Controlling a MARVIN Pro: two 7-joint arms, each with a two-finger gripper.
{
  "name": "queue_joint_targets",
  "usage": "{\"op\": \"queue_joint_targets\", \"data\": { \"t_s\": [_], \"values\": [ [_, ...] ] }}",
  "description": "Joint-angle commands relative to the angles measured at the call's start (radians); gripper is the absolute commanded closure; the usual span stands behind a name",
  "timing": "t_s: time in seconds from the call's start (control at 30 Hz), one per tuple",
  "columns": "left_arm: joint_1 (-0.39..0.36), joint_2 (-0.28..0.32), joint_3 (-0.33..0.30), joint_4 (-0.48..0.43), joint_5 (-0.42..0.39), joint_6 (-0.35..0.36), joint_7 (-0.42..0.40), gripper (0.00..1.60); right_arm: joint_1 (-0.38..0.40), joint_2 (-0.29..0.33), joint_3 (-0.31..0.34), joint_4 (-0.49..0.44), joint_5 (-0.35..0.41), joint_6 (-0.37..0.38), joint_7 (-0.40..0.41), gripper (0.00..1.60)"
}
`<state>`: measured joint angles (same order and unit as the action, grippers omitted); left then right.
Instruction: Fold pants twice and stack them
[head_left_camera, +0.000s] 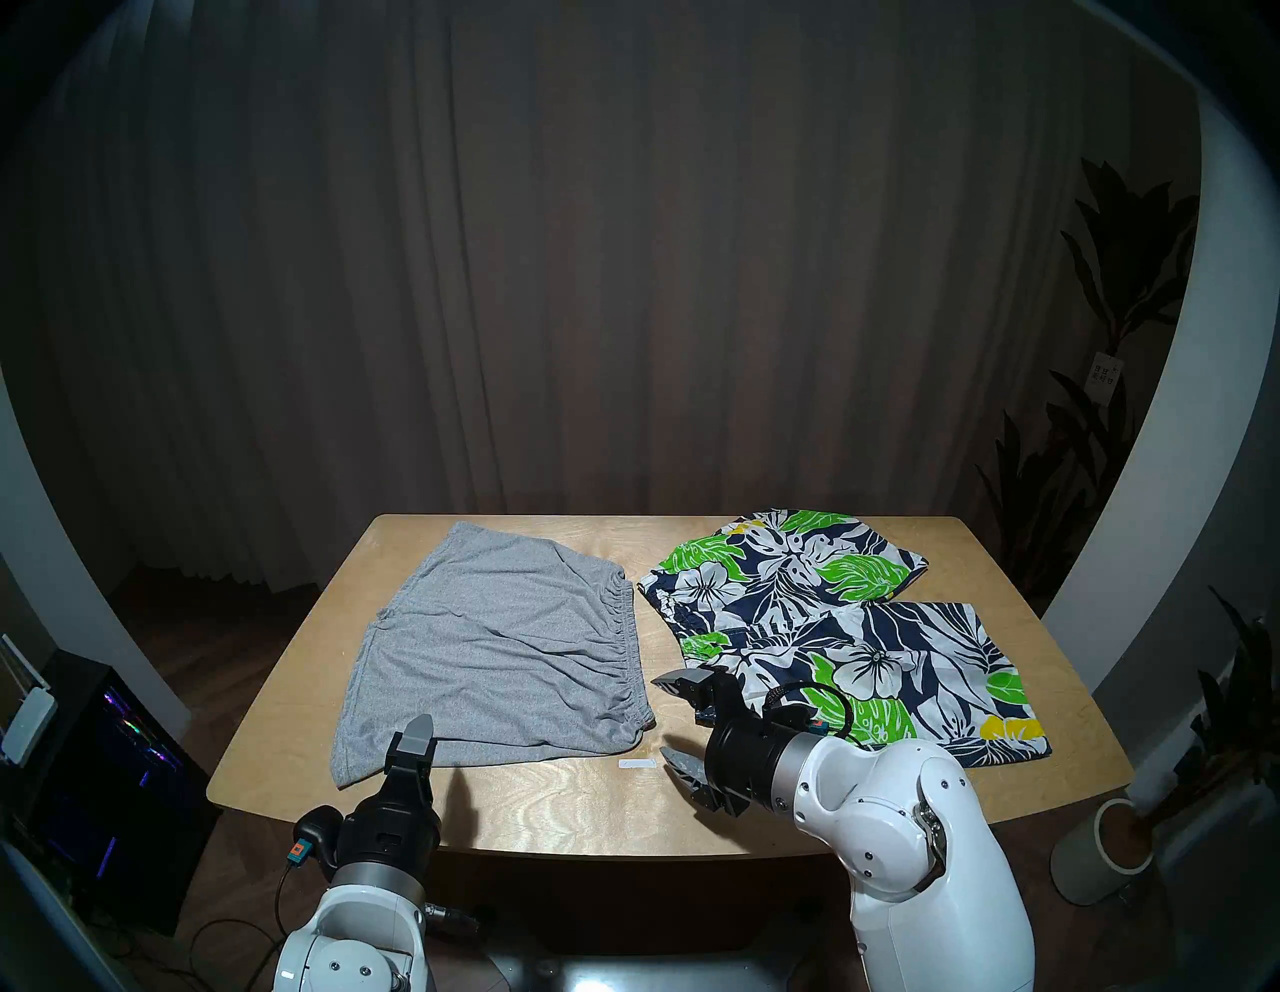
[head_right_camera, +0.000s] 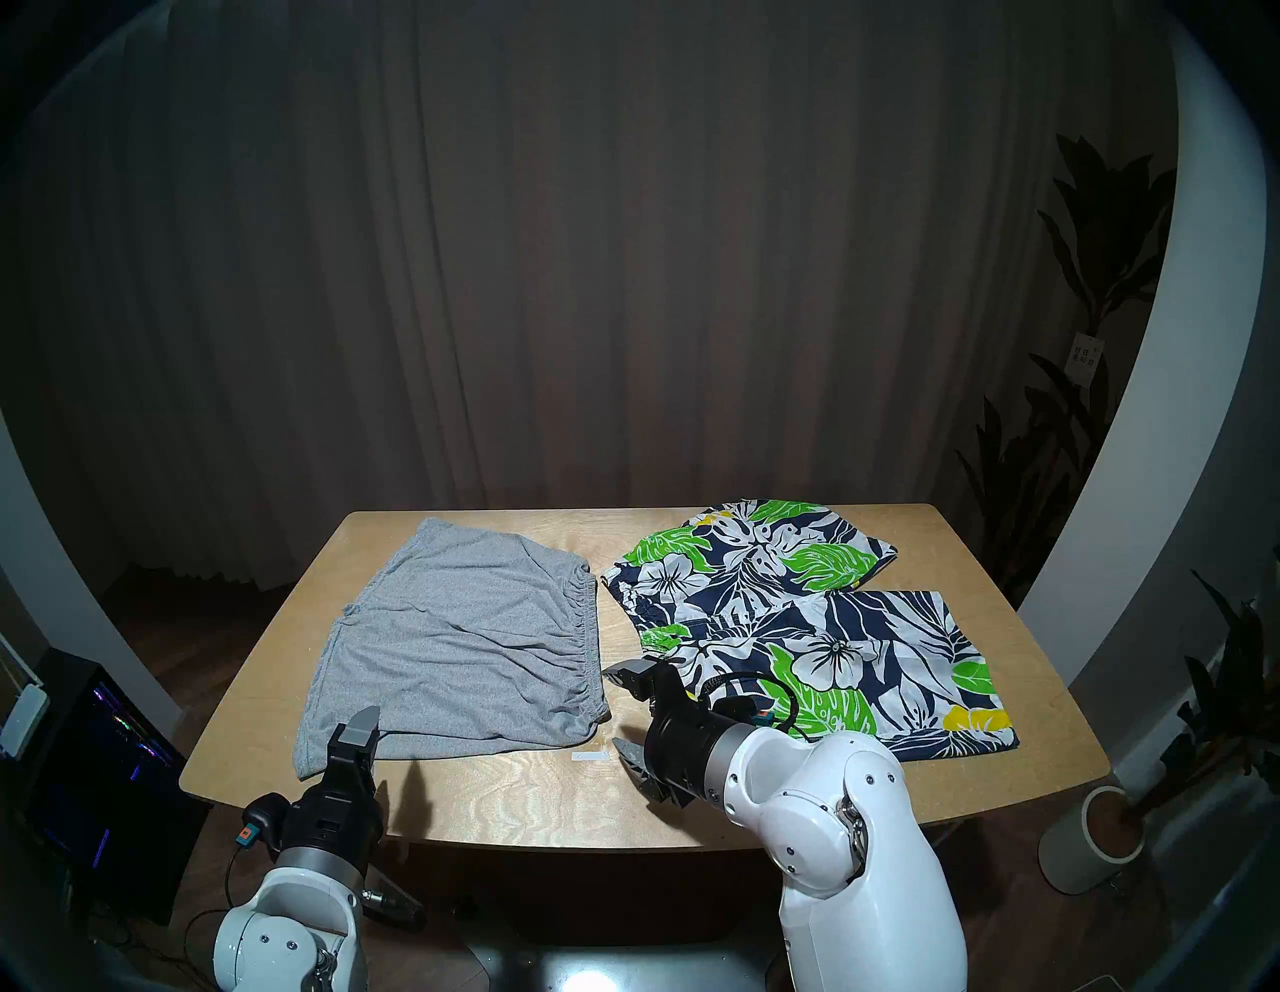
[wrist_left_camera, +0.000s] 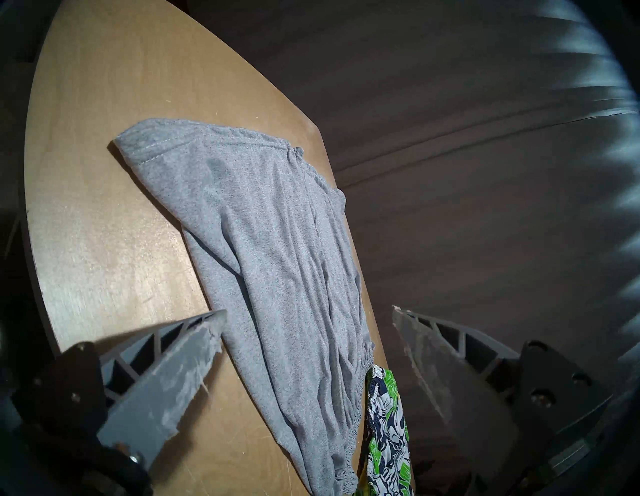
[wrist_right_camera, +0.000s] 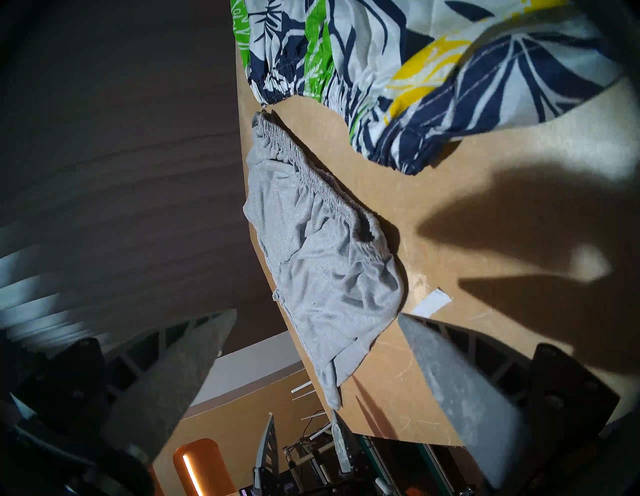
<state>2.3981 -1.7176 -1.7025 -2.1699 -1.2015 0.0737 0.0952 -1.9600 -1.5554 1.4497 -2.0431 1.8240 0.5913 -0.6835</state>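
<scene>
You've got no readable writing on the grey shorts (head_left_camera: 495, 641) or floral shorts (head_left_camera: 852, 623); left gripper (wrist_left_camera: 308, 346) and right gripper (head_left_camera: 675, 720) both gape wide, empty.

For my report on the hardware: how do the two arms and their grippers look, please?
Both arms have glossy white shells, silver wrist rings and black gripper bodies. The left gripper and right gripper carry grey, pointed, ribbed fingers, scuffed whitish. A black cable with an orange-teal plug runs beside each wrist.

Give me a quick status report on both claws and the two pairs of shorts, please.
Left claw open, empty. Right claw open, empty. Grey shorts and floral shorts flat, side by side, unfolded. Small white strip on table between claws.
</scene>
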Motion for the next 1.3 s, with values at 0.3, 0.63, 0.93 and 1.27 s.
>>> {"op": "queue_joint_targets", "data": {
  "t_s": [0.3, 0.63, 0.93, 1.27],
  "values": [
    [-0.111, 0.019, -0.043, 0.026, -0.026, 0.036, 0.099, 0.0, 0.014, 0.054, -0.104, -0.01, -0.231, -0.193, 0.145, 0.0],
    [-0.156, 0.031, -0.063, 0.042, -0.032, 0.055, 0.18, 0.0, 0.052, 0.081, -0.162, 0.061, -0.217, -0.251, 0.156, 0.0],
    [-0.195, 0.029, -0.107, 0.057, -0.043, 0.043, 0.244, 0.0, 0.105, 0.111, -0.238, 0.121, -0.171, -0.324, 0.153, 0.0],
    [-0.23, 0.094, -0.161, 0.108, -0.072, 0.11, 0.302, 0.0, 0.175, 0.139, -0.326, 0.175, -0.121, -0.444, 0.107, 0.0]
  ]
}}
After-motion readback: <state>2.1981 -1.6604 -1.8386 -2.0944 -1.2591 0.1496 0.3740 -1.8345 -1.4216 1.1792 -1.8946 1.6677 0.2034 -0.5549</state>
